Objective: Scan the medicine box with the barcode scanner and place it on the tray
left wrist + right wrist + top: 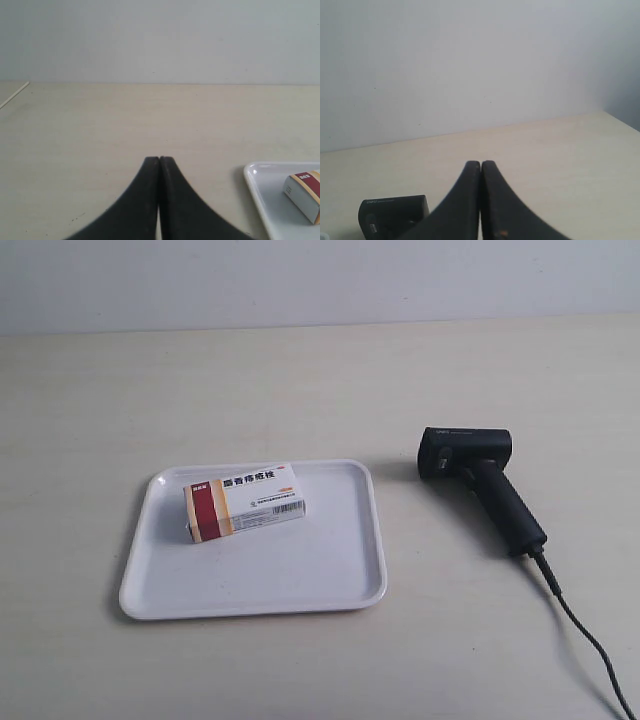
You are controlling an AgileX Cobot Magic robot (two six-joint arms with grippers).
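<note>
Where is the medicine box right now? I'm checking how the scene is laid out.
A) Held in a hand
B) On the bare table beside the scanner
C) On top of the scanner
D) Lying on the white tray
D: the medicine box lies flat on the tray, apart from the scanner, and both hands are shut and hold nothing.

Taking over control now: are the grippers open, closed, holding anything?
Left gripper: closed, empty; medicine box sits on the tray.
Right gripper: closed, empty; barcode scanner lies on the table.
</note>
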